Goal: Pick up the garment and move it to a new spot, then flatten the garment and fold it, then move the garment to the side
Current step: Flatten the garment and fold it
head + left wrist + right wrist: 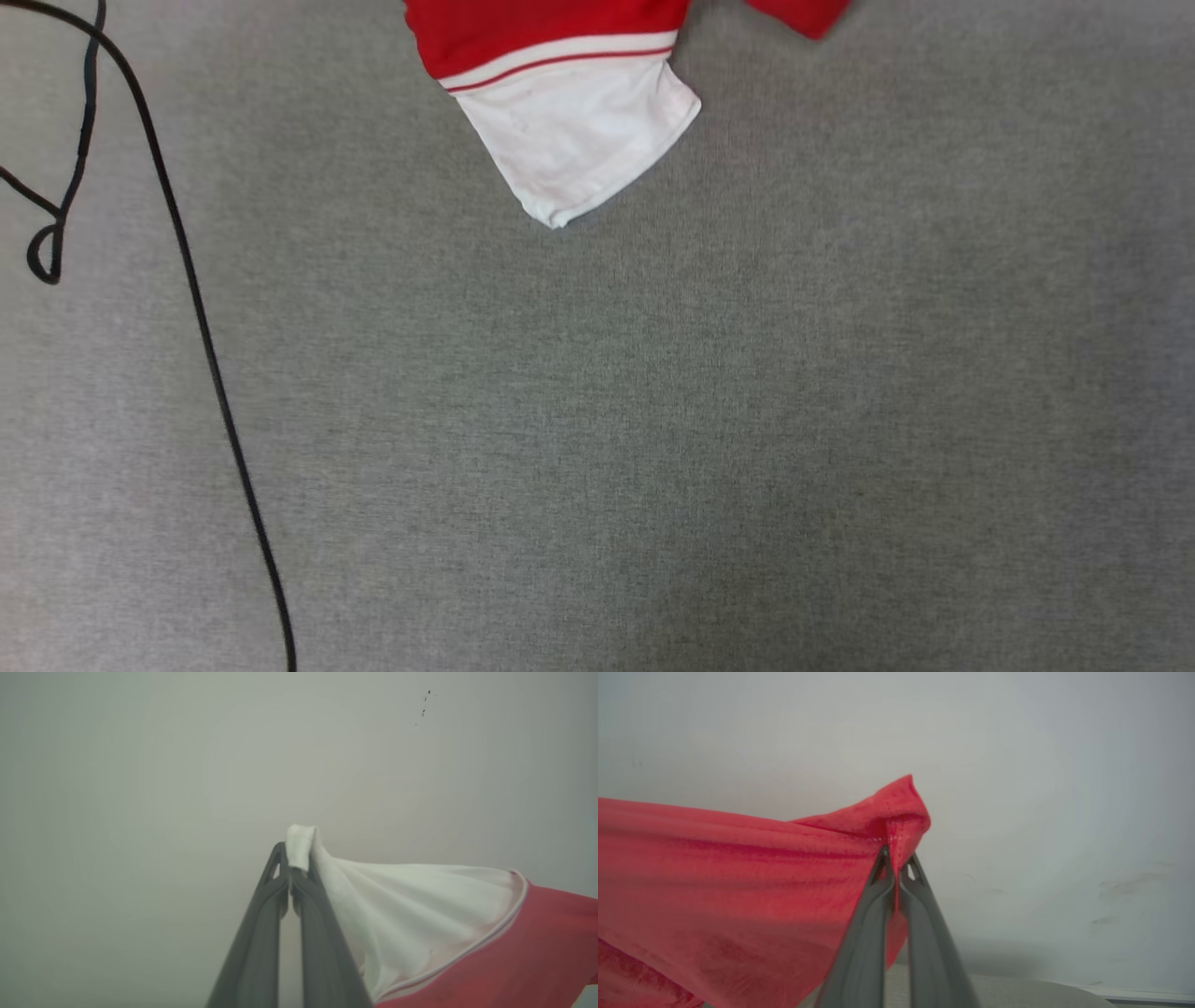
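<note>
Grey felt-like surface point(653, 448) spreads bare beneath my head camera, and a pale wall point(187, 765) backs both wrist views. The garment point(569, 140) enters the head view at twelve o'clock: a white sleeve below a white-and-red striped band, with red cloth above it and a second red corner toward one o'clock. I cannot tell whether that sleeve's tip touches the surface or hangs just over it.

My left claw point(292, 870) is clamped on a bunched bit of white sleeve cloth, which fans away toward four o'clock in that view into the red body. My right claw point(896, 858) is pinched on a folded red edge, the red cloth stretching off toward nine o'clock. Both grips look firm, held up against the wall.

A black cable point(201, 327) trails along the nine o'clock side of the surface, well apart from the garment.

By my reckoning the pick-up is done and the carry to a new spot is in hand. Laying it down, flattening, folding and shifting it aside are all left.
</note>
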You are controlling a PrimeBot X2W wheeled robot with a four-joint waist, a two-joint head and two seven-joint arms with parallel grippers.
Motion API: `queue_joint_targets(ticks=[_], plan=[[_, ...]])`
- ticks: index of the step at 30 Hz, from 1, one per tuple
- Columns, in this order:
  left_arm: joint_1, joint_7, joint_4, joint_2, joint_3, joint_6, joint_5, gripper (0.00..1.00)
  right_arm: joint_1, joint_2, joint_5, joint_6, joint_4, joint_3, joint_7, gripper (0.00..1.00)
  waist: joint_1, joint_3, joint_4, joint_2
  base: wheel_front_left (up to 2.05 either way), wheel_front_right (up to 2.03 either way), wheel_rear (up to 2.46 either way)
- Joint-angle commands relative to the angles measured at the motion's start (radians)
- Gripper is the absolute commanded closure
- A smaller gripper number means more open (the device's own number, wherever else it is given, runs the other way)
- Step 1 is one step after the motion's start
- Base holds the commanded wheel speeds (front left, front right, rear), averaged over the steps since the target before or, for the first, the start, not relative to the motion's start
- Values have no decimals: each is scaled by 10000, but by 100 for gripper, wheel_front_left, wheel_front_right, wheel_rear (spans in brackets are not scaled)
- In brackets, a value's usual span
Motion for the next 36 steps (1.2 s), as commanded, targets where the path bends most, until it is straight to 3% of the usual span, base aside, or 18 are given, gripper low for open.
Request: queue_joint_targets(ticks=[1, 10, 16, 29, 30, 36], plan=[[-127, -75, 360, 205, 27, 23, -14, 100, 52, -131, -240, -59, -3, -131, -35, 100, -2, 498, -45, 0, 0, 0, 0], [219, 143, 1483, -262, -361, -213, -614, 100, 646, 424, -352, -55, 275, -413, -261, 100, -2, 1090, 95, 0, 0, 0, 0], [1377, 620, 1128, -321, -963, -232, -1461, 100, 1821, 421, -13, -45, 439, -262, -548, 100, -2, 787, 237, 0, 0, 0, 0], [6101, 252, 366, 143, -1712, -231, -2534, 100, 6647, 211, 1300, -56, -23, 109, -660, 100, -2, -1639, 324, 0, 0, 0, 0], [7305, 78, 135, 231, -1706, -146, -2756, 100, 7916, 106, 1715, -58, -482, 154, -477, 100, -2, -2300, 346, 0, 0, 0, 0], [9655, -99, -849, 573, -1580, 615, -3180, 100, 10531, -164, 2369, -92, -2037, 128, -87, 100, -2, -3359, 412, 0, 0, 0, 0]])
